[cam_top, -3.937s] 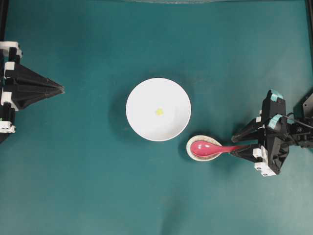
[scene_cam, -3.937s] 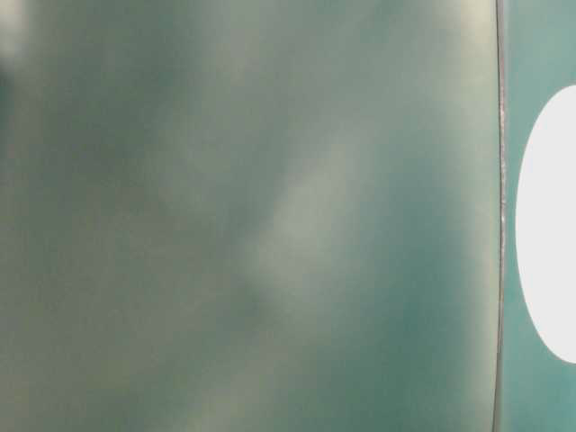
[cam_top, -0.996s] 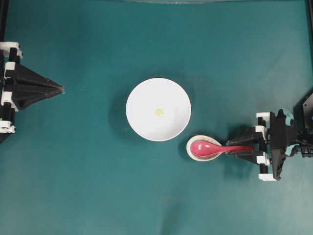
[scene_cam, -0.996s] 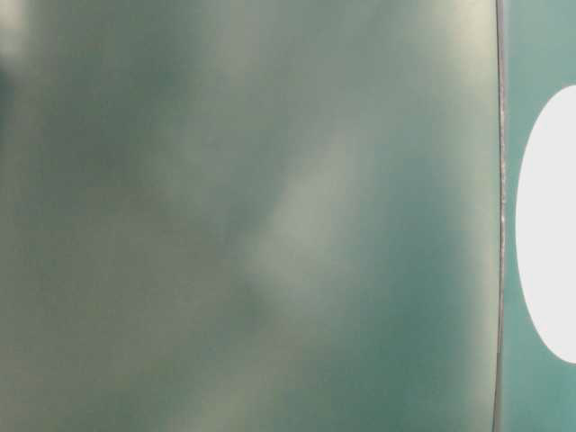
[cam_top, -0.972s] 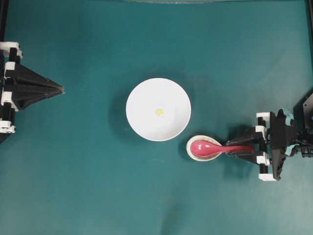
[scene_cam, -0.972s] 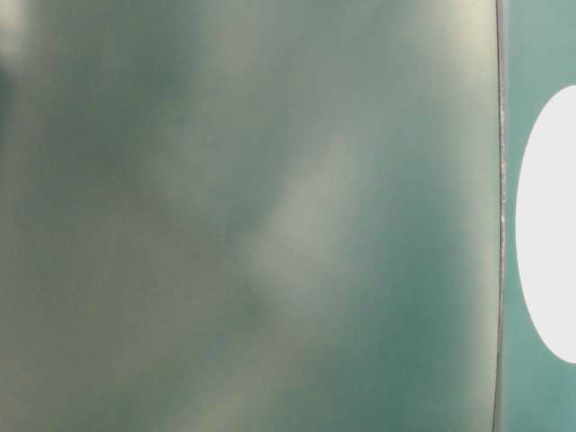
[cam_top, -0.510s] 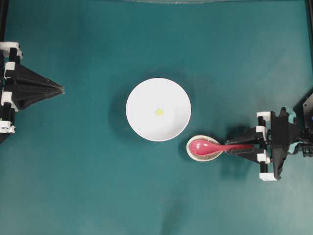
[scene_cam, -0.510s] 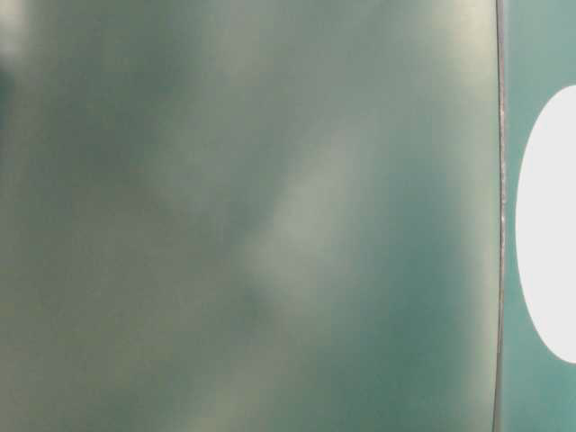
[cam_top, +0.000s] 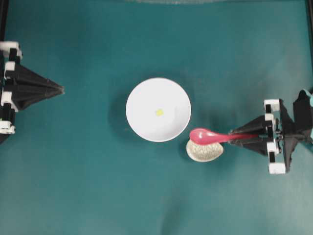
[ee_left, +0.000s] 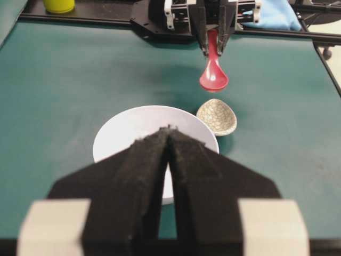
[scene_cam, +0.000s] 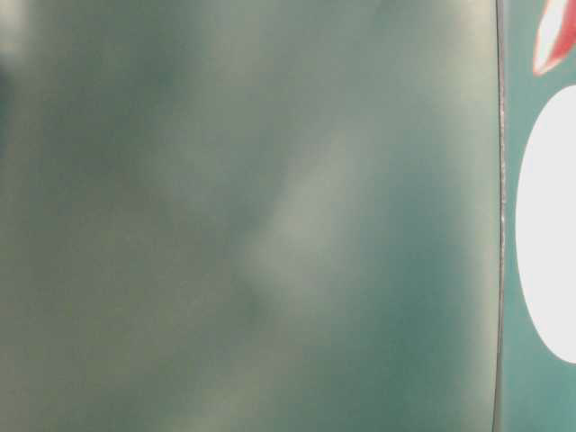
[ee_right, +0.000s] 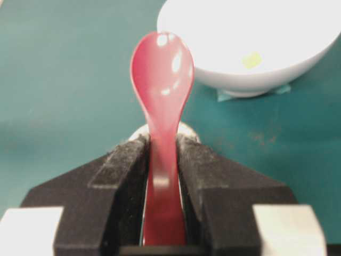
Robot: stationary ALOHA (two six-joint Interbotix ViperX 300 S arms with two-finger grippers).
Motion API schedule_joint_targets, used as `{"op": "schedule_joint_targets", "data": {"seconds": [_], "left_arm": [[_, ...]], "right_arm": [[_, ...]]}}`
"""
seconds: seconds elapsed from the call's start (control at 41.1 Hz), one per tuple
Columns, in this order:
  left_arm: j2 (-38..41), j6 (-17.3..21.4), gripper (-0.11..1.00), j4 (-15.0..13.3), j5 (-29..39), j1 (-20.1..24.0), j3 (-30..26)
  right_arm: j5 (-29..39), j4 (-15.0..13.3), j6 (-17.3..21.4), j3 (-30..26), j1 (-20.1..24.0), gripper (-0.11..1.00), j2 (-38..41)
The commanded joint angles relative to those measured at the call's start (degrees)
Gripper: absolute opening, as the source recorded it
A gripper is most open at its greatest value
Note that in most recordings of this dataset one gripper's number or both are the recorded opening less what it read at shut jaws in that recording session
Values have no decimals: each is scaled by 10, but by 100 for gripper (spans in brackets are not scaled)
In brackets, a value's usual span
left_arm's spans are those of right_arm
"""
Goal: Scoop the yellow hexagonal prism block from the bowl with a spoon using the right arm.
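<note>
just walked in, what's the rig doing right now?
The right gripper has its fingers shut on the handle of the red spoon, which is held in the air above the speckled spoon rest. The yellow block sits in the white bowl, not yet scooped. The left gripper is shut and parked at the left edge of the table.

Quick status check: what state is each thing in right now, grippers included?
Spoon: gripped by the handle, lifted off the rest.
Right gripper: shut on spoon.
Left gripper: shut, empty.
Block: loose in the bowl.
Bowl: upright, holding only the block.
Rest: empty, on the table.
</note>
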Motion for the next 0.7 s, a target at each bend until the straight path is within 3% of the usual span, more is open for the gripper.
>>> {"op": "schedule_joint_targets", "data": {"seconds": [0.0,0.243,0.68], "left_arm": [[4,-1,4,1,-12,1,-17],[4,-1,3,2,-17,1,-17],[4,0,4,1,-18,1,-17]], "right_arm": [[53,0,-29,-20,-22,24,-49],[204,0,-95,-49,-94,24,-142],[352,-12,-103,-90,-213,25,-175]]}}
